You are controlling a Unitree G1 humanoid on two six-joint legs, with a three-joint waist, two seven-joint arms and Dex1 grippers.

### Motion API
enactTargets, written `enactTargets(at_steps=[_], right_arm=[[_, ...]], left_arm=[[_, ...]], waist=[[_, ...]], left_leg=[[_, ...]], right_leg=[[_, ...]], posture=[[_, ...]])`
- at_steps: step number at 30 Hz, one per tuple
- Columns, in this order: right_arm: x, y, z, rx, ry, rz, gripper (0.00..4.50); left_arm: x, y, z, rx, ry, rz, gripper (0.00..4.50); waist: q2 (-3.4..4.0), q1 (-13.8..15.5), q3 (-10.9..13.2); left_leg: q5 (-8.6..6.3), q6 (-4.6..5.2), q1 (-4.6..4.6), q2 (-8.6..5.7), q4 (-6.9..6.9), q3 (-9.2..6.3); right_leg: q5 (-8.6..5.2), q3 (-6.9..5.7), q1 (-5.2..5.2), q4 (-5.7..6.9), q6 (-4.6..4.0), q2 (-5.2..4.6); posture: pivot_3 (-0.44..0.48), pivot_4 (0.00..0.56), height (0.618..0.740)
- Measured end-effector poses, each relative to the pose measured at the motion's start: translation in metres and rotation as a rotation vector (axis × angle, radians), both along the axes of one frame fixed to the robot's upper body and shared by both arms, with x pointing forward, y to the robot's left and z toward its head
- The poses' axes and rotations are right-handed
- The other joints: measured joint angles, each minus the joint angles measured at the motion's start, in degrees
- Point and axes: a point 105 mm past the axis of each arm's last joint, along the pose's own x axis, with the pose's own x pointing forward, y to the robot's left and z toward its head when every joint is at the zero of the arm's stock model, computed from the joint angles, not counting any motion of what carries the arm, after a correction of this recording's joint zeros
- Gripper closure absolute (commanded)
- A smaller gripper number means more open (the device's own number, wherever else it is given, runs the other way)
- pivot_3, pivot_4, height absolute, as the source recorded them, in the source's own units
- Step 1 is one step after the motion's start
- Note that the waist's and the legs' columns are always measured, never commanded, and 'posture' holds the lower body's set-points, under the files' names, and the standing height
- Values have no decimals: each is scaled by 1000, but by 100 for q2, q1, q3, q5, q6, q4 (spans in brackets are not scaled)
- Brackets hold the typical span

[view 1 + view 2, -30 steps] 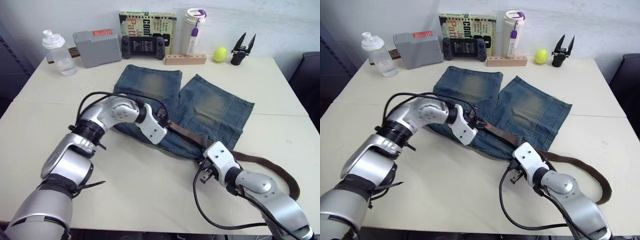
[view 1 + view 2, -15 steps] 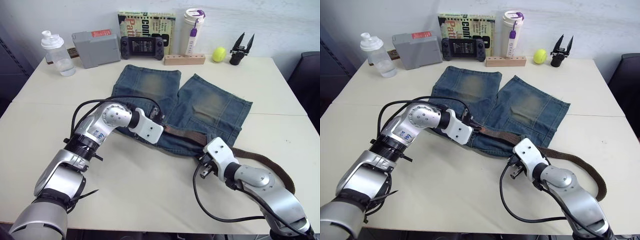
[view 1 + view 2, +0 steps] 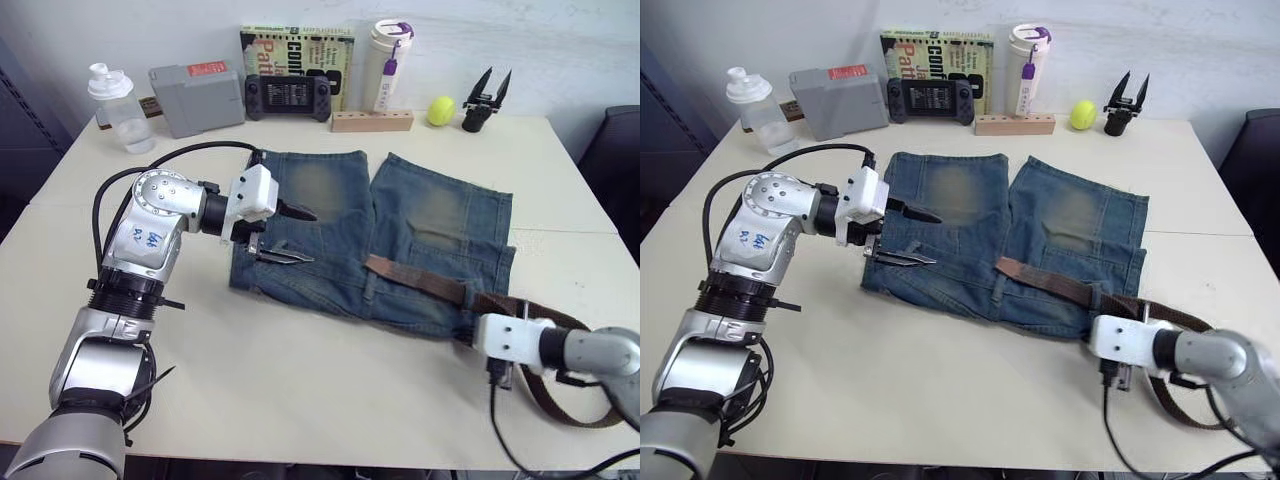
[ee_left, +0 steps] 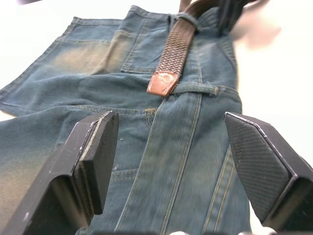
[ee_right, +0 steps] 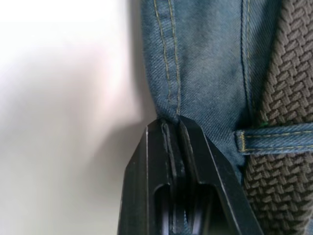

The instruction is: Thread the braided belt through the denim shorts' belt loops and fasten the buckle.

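Observation:
The denim shorts (image 3: 330, 200) lie flat on the table, waistband toward me. The braided belt (image 3: 420, 280) runs along the waistband's right half, and its tan tip (image 4: 164, 82) rests just short of a belt loop (image 4: 195, 89). Another belt loop (image 5: 274, 134) crosses the belt near the right corner. The belt's free end curls on the table at the right (image 3: 560, 405). The buckle is hidden. My left gripper (image 3: 290, 236) hovers open over the waistband's left part, holding nothing. My right gripper (image 5: 171, 125) is shut on the waistband's right edge.
Along the table's far edge stand a water bottle (image 3: 120, 105), a grey box (image 3: 195, 95), a game controller (image 3: 288, 93), a book (image 3: 297, 45), a tumbler (image 3: 388, 62), a wooden block (image 3: 372, 120), a tennis ball (image 3: 440, 108) and a black spare gripper (image 3: 485, 100).
My left gripper opened, let go of the belt's tip and drew back to the left. My right arm moved right with the waistband edge, and the shorts now lie stretched flatter.

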Motion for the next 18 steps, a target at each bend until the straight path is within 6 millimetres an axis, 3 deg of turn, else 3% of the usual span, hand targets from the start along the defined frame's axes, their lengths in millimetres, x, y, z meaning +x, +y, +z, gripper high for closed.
enactTargets(at_steps=[7,11,12,15,16,17,18], right_arm=[[40,-44,14,-172,-127,54,4500],[56,-70,19,-287,-180,59,3210],[59,-74,20,-308,-191,60,2601],[62,-92,22,-355,-192,60,1448],[57,-90,27,-342,-166,102,1123],[54,-88,36,-334,-164,123,521],[56,-83,52,-286,-193,112,210]], left_arm=[[-5,-10,-3,-20,30,-17,734],[-10,-13,-11,-16,52,-21,667],[-11,-13,-12,-15,57,-21,667],[-15,-14,-20,-14,77,-13,667],[-16,-14,-23,-16,87,0,667],[-18,-15,-25,-15,87,1,667],[-18,-14,-27,-14,94,11,667]], waist=[[18,-19,11],[23,-28,12],[29,-29,15],[38,-29,21],[46,-60,25],[62,-78,35],[67,-101,37]], left_leg=[[1,-2,-8,-3,1,-2],[3,-4,-11,-1,2,-3],[4,-4,-14,-1,4,-5],[4,-4,-13,-3,7,-6],[4,-4,-12,-1,7,-6],[4,-4,-13,-1,7,-7],[4,-4,-12,-1,7,-8]], right_leg=[[-1,1,-7,3,-1,-4],[-2,0,-8,11,-1,-1],[-2,-3,-7,9,-1,-1],[-2,-2,-6,5,-1,-4],[-2,-1,-5,6,-1,-3],[-2,-1,-5,6,-1,-4],[-2,-2,-4,5,-1,-5]], posture=[[0,150,694],[0,150,694],[0,150,694],[0,150,694],[0,150,694],[0,150,694],[0,150,694]])
